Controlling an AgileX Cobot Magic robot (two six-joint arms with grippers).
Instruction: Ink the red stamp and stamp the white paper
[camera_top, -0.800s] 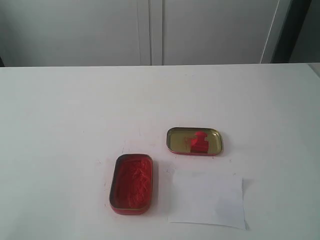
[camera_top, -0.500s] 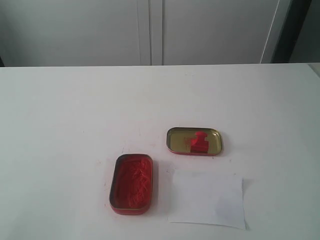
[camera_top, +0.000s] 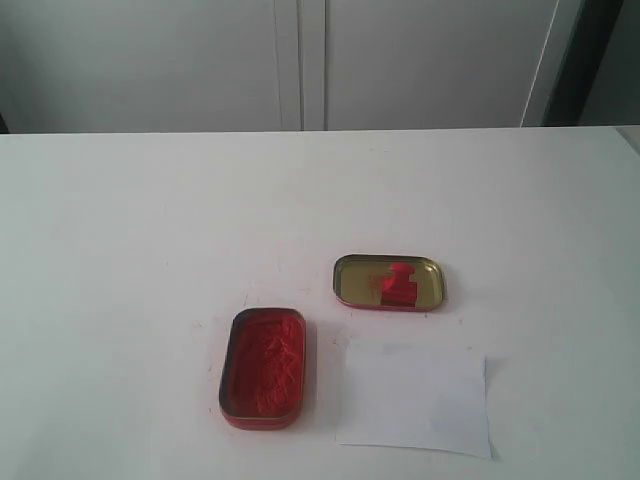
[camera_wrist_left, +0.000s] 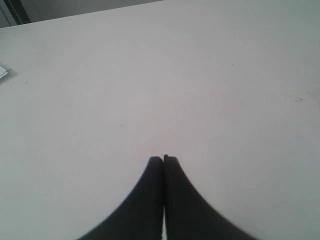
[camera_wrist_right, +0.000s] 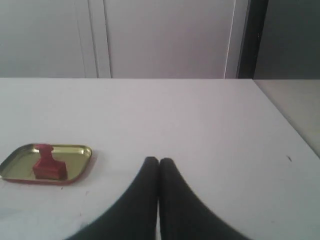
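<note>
The red stamp (camera_top: 397, 284) stands upright inside the gold-lined tin lid (camera_top: 350, 277) near the table's middle; the right wrist view shows the red stamp (camera_wrist_right: 47, 165) too. The white paper (camera_top: 414, 396) lies flat in front of the lid, and no print shows on it. The open red tin of ink paste (camera_top: 264, 365) sits left of the paper. My right gripper (camera_wrist_right: 159, 161) is shut and empty, off to the side of the lid. My left gripper (camera_wrist_left: 163, 159) is shut and empty over bare table. Neither gripper appears in the exterior view.
The white table (camera_top: 130, 250) runs back to grey cabinet doors (camera_top: 300, 60). A small pale object (camera_wrist_left: 2, 71) lies at the picture's edge in the left wrist view. The table's right edge (camera_wrist_right: 285, 120) shows in the right wrist view.
</note>
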